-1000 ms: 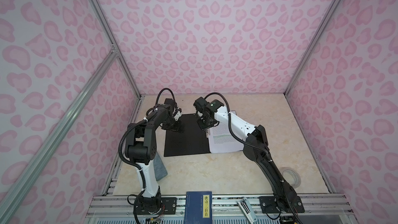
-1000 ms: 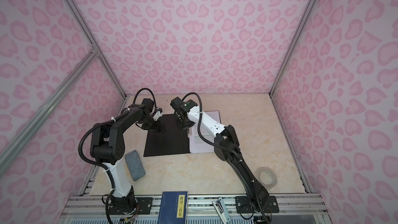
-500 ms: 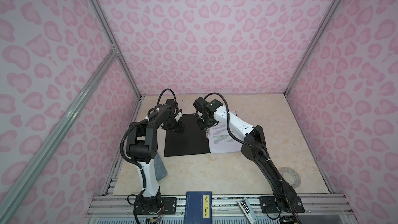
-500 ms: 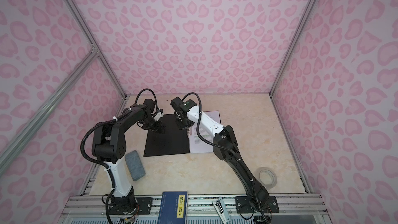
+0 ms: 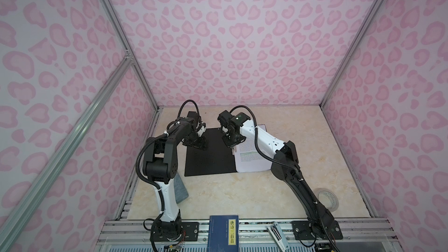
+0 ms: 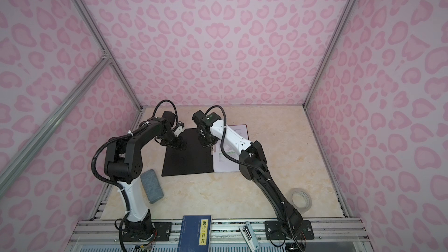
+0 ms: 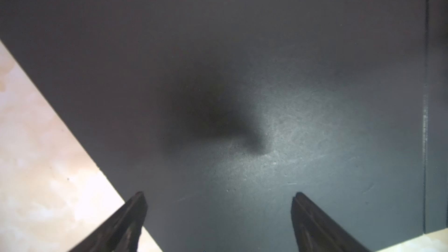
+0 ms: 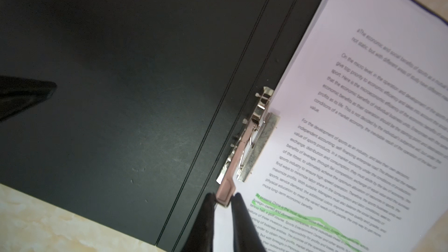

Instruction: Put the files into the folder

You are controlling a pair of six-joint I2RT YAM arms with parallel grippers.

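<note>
1. Front rail: a dark blue book with a yellow label strip lies across the rail, between the two arm bases.
2. Near table: a tape roll sits by the right edge. A grey pad sits at the left edge beside the left arm's base. The table is bare between them, which is the widest free strip.
3. The folder lies open and flat at mid-table, black inside up. Its near edge runs roughly parallel to the front rail.
4. The files lie on the folder's right half, with their spine-side edge under the metal clip. Green highlighting is visible on some lines. To their right the table is bare as far as the right wall.
5. The right gripper is at the spine, its fingers pinched on the pinkish lever end of the metal clip.
6. The left gripper has its jaws spread wide with nothing between them, tips down over the left flap near its far-left corner. Contact with the flap is not discernible. The flap's edge passes just beside one finger, with table beyond it.
7. Far side: a narrow bare strip separates the folder's far edge from the back wall.
</note>
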